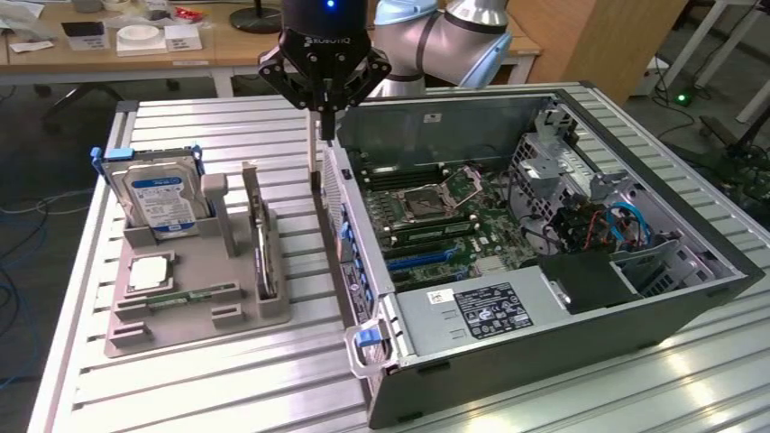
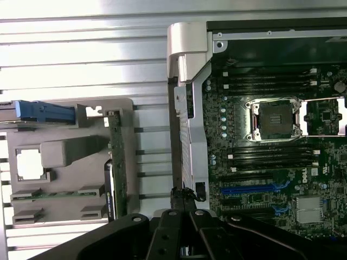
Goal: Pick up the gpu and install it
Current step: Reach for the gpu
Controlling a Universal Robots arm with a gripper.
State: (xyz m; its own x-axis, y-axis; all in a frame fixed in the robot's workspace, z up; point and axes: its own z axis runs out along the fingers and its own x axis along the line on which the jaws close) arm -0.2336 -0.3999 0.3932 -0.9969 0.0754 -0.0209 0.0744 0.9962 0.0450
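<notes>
The gpu (image 1: 262,251) stands on edge in a slot of the grey holder tray (image 1: 229,316), a dark slim card with nothing gripping it. From the wrist it appears edge-on as a green and black strip (image 2: 114,168). My gripper (image 1: 326,121) hangs over the gap between the tray and the open computer case (image 1: 506,361). Its long thin fingers are shut together with nothing between them (image 2: 182,196), their tip close to the case's rear wall. The motherboard (image 1: 439,216) lies exposed inside the case, with blue expansion slots (image 2: 252,189).
The tray also holds a silver hard drive (image 1: 162,198) with a blue-white label, a processor chip (image 1: 147,271) and a green memory stick (image 1: 180,296). The case's rear wall (image 1: 349,225) rises just beside the tray. Cables and a drive cage (image 1: 601,225) fill the case's far end.
</notes>
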